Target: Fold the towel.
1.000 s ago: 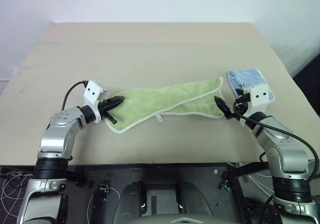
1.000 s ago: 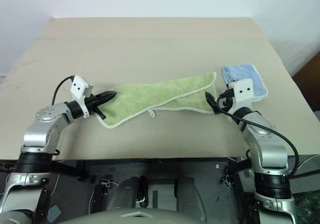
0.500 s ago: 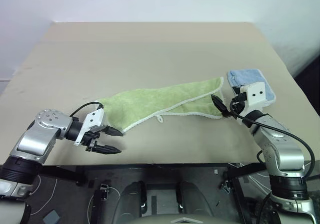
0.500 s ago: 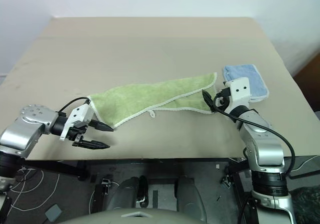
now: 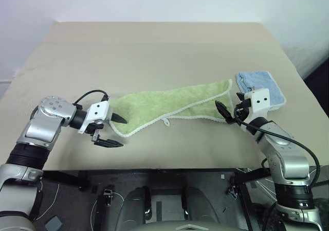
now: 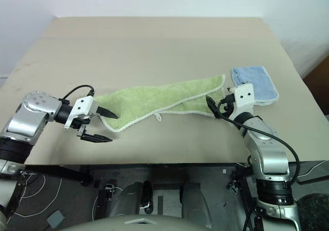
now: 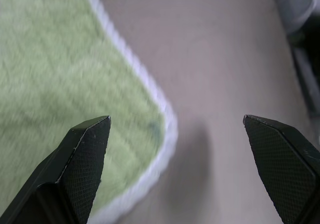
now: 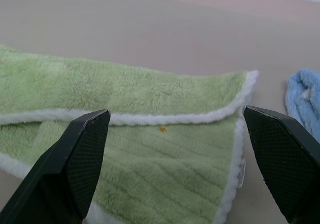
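On the tan table (image 5: 154,51), the left gripper (image 5: 114,131) has let go of the towel (image 5: 169,105) and drawn back, jaws now wide. The towel lies across the middle, its long axis running left-right, rising toward the right gripper (image 5: 222,110), also open.

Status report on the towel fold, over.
Both grippers open: left gripper at the green towel's near corner, right gripper at its other end. Towel loosely folded, flat on table. Blue towel beside it.

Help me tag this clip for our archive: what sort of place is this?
Probably a robot test bench: a bare beige tabletop against a plain white wall, holding a light green terry towel and a folded light blue towel.
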You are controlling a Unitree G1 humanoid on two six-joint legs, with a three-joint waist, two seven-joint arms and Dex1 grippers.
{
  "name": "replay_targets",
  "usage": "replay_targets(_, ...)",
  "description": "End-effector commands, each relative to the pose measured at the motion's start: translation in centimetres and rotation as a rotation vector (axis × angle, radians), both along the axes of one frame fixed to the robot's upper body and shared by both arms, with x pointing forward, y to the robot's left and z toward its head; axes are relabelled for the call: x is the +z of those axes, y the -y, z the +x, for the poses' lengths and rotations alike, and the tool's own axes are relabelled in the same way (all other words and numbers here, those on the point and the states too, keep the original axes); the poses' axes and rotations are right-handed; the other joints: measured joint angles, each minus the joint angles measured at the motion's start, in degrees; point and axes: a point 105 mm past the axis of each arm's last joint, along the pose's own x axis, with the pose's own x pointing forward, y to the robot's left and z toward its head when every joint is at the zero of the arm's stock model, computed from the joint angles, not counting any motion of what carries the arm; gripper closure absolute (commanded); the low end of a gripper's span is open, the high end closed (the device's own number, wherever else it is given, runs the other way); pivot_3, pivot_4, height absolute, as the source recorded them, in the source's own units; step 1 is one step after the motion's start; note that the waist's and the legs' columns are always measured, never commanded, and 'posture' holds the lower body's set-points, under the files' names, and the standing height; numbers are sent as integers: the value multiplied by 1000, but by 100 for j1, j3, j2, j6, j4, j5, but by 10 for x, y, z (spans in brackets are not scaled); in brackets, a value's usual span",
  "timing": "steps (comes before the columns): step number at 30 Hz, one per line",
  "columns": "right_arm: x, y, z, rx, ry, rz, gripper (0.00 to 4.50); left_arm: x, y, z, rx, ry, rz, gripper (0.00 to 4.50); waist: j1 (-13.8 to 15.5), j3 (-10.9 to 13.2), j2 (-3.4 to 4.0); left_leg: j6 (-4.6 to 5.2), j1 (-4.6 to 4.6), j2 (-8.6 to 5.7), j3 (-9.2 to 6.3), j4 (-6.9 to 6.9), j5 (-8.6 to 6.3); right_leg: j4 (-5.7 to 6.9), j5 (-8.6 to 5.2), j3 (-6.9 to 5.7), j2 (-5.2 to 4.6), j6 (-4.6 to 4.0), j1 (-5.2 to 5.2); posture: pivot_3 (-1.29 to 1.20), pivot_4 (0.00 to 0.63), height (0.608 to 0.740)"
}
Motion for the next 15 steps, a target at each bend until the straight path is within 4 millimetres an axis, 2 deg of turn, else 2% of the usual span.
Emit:
replay_targets(1, 14, -4, 1, 1, 69, 9, 0, 0, 0, 1, -47, 29, 52, 33, 1, 0, 0, 0, 1, 0, 0, 1, 0, 1, 0, 0, 1, 0, 0, 0, 150, 740)
replay_targets(7, 13, -10, 3, 8, 72, 18, 0, -13, -4, 12, -31, -1, 116, 33, 9, 0, 0, 22, 0, -4, 0, 11, 13, 7, 1, -6, 2, 1, 8, 0, 150, 740)
replay_targets(10, 12, -11, 2, 4, 72, 22, 0, -18, 1, 19, -31, 12, 106, 623, 18, -1, -1, 26, 1, -5, 2, 14, 15, 7, 1, -6, 5, 2, 11, 0, 150, 740)
replay_targets(15, 12, -11, -1, -1, 70, 25, 0, -20, 8, 24, -36, 19, 87, 2174, 38, -1, -1, 32, 1, -6, 1, 21, 19, 9, 1, -9, 8, 4, 17, 0, 150, 740)
